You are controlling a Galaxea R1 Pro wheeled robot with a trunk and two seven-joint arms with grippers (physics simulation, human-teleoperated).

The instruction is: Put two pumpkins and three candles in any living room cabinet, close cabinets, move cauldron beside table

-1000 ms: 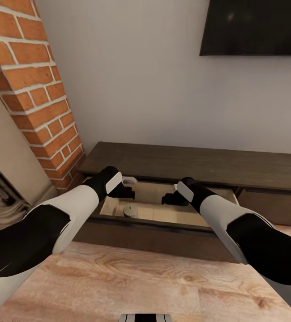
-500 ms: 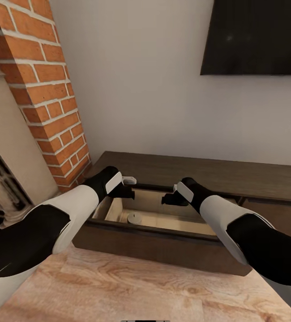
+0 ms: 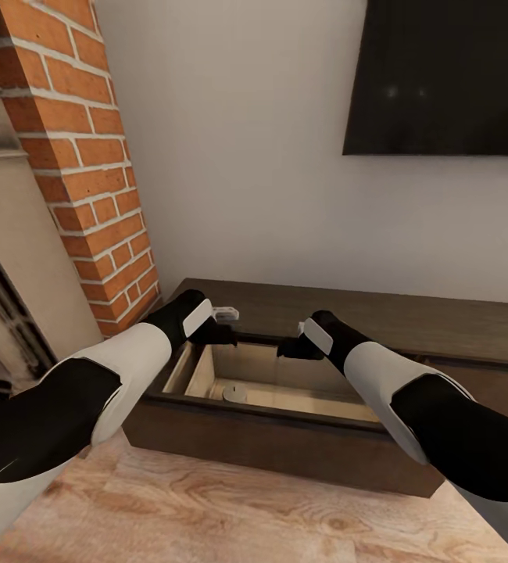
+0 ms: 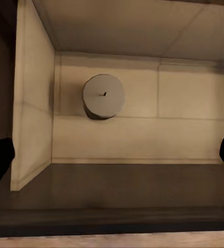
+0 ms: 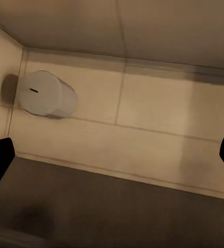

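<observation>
A: Status versus one second ago?
B: The head camera has tilted up and the view has shifted; the arms hang as before over the open cabinet [image 3: 207,309] compartment.
A: Contents?
B: One candle [image 4: 104,96] upright near the compartment's back-left corner.
A: Grippers?
B: Left gripper [image 4: 112,155] and right gripper [image 5: 112,155]: fingers spread, holding nothing.
A: Procedure?
B: Lift both arms above the front panel's upper edge before fetching the next item.

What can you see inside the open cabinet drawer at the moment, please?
One whitish candle stands upright on the pale floor of the cabinet drawer, near its left wall. The drawer's near strip is hidden behind the front panel in the head view.
</observation>
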